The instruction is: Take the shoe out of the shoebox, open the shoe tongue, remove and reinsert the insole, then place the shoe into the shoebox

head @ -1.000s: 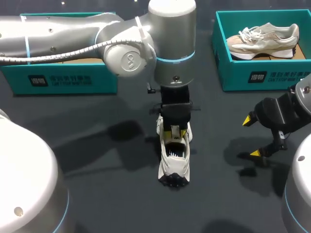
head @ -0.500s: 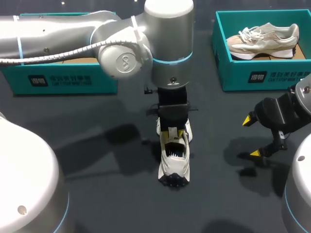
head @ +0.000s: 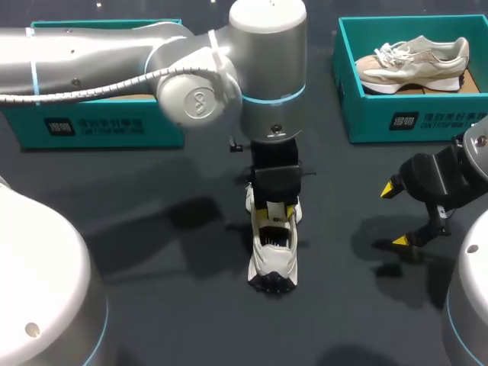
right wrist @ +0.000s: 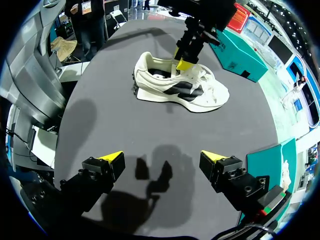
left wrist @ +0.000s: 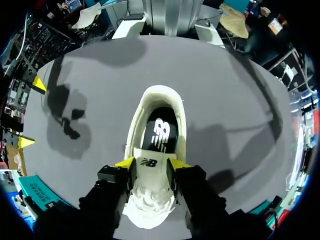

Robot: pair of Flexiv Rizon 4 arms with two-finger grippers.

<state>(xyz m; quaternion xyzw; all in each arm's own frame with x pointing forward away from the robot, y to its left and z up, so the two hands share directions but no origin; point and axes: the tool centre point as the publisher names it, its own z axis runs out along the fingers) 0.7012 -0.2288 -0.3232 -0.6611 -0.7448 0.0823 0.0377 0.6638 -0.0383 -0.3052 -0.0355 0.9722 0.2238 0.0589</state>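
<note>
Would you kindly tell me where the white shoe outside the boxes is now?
Head view: the white shoe stands mid-table, left of the right gripper, its tongue held by the left gripper.

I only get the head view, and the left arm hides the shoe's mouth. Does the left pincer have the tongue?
Observer: Yes. The left wrist view shows the left pincer with a yellow tip on each side of the tongue.
Operator: Is the insole in the shoe?
Observer: Yes, a black insole lies inside the shoe.
Operator: Is the shoe lifted?
Observer: No. From the right wrist view, its sole sits flat on the table.
</note>
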